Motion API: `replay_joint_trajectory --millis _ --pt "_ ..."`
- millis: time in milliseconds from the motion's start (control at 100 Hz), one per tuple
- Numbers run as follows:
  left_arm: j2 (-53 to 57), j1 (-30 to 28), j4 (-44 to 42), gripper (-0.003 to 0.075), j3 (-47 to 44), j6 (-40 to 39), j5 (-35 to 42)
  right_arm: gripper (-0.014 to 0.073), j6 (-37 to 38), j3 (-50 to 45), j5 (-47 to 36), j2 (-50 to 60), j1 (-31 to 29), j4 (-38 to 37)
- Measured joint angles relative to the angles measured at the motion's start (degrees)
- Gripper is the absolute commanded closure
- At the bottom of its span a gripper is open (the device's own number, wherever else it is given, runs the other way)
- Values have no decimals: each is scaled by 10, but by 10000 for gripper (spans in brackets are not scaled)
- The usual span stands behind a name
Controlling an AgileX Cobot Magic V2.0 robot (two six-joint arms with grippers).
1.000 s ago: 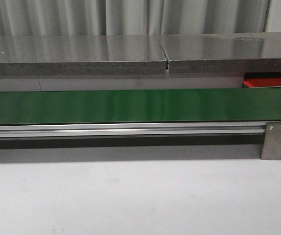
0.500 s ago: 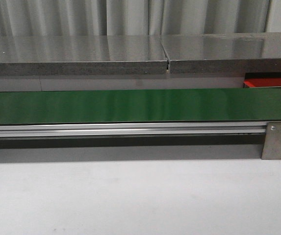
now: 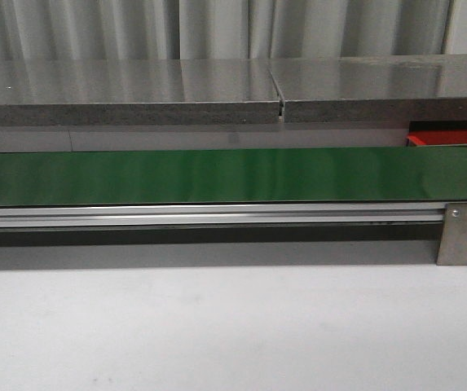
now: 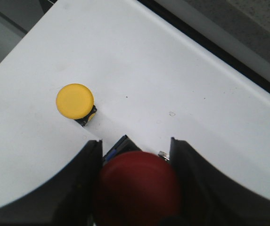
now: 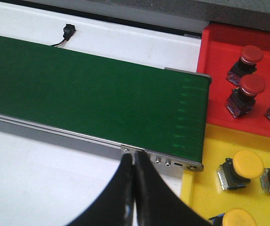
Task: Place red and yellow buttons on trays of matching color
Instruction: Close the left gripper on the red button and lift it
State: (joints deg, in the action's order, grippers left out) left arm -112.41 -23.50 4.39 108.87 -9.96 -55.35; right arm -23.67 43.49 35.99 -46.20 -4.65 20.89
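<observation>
Front view: the long green belt (image 3: 217, 176) runs the full width on its aluminium rail (image 3: 209, 215), with bare white table (image 3: 233, 326) in front of it and a grey slab shelf (image 3: 217, 90) behind. A strip of the red tray (image 3: 445, 138) shows past the belt's right end.

In the right wrist view the belt ends at a metal edge, and just beyond it the red tray (image 5: 219, 52) sits against the yellow tray (image 5: 205, 179). Red buttons (image 5: 248, 89) lie on the red one, yellow buttons (image 5: 243, 167) on the yellow. The right gripper (image 5: 134, 162) hangs over the belt's near rail, its fingers pressed together on nothing.

In the left wrist view the left gripper (image 4: 137, 155) holds a red button (image 4: 137, 188) between its fingers. A lone yellow button (image 4: 76, 102) stands on the white surface near one finger, apart from it, with open white space around.
</observation>
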Motion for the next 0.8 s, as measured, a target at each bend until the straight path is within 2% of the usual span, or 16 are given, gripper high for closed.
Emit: replay_joint_trajectory --millis 230,390,620,800 --pt "67 37 0 739 -84 11 -1 662 0 0 0 0 0 0" --pt "88 61 4 739 -164 16 25 662 0 0 0 0 0 0" --pt "89 70 12 739 -246 18 68 662 0 0 0 0 0 0" --pt "89 70 15 738 -270 18 93 662 0 0 0 0 0 0"
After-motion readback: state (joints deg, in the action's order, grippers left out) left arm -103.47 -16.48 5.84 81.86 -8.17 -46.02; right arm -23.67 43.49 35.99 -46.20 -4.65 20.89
